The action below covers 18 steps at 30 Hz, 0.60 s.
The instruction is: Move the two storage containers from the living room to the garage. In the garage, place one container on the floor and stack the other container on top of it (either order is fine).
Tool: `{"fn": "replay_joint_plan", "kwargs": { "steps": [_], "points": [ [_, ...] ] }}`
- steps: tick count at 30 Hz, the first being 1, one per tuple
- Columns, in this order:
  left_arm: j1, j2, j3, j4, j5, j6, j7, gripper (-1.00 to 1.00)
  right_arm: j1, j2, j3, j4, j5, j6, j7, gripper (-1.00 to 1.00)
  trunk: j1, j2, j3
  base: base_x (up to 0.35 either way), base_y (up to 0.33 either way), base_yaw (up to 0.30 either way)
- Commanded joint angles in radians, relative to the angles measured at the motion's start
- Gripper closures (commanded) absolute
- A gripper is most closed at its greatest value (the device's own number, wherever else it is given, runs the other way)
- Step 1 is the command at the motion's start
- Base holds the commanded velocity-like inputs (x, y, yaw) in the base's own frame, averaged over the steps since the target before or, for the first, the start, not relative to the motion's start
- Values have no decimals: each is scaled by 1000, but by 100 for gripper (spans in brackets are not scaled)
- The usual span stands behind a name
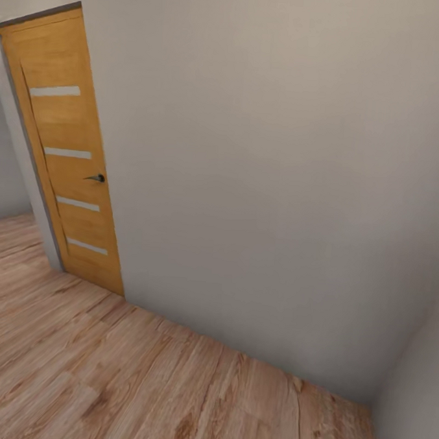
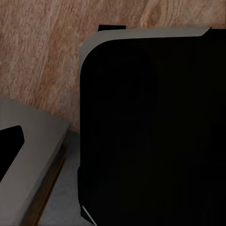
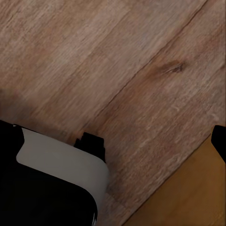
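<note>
No storage container is seen; both are judged still to be fetched. A wood plank floor (image 1: 105, 381) is shown across the lower frame, an orange door (image 1: 67, 158) at upper left, a grey wall (image 1: 280, 184) beyond. The pincers' state cannot be told.

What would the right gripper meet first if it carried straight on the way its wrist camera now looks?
Most likely the wood plank floor, which lies ahead across most of the right wrist view with nothing standing on it. A rounded black and grey robot part sits at one corner, probably off the line. Depth is unclear.
</note>
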Motion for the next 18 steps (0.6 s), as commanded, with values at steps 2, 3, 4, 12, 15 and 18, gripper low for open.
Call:
{"fn": "replay_joint_plan", "kwargs": {
  "steps": [2, 3, 4, 12, 15, 18],
  "points": [
    [0, 0, 1, -1, 2, -2, 1, -100, -1, 0, 8, 3, -9, -5, 3, -100, 0, -1, -1, 99, 0, 271],
    [0, 0, 1, -1, 2, -2, 1, -100, -1, 0, 8, 3, -9, -5, 3, -100, 0, -1, -1, 93, 0, 271],
    [0, 0, 1, -1, 2, -2, 1, -100, -1, 0, 8, 3, -9, -5, 3, -100, 0, -1, -1, 83, 0, 271],
    [0, 0, 1, -1, 2, -2, 1, -100, -1, 0, 8, 3, -8, -5, 3, -100, 0, -1, -1, 19, 0, 271],
    [0, 0, 1, -1, 2, -2, 1, -100, -1, 0, 8, 3, -9, -5, 3, -100, 0, -1, -1, 2, 0, 271],
    [0, 0, 1, -1, 2, -2, 1, -100, -1, 1, 8, 3, -8, -5, 3, -100, 0, -1, -1, 1, 0, 271]
  ]
}}
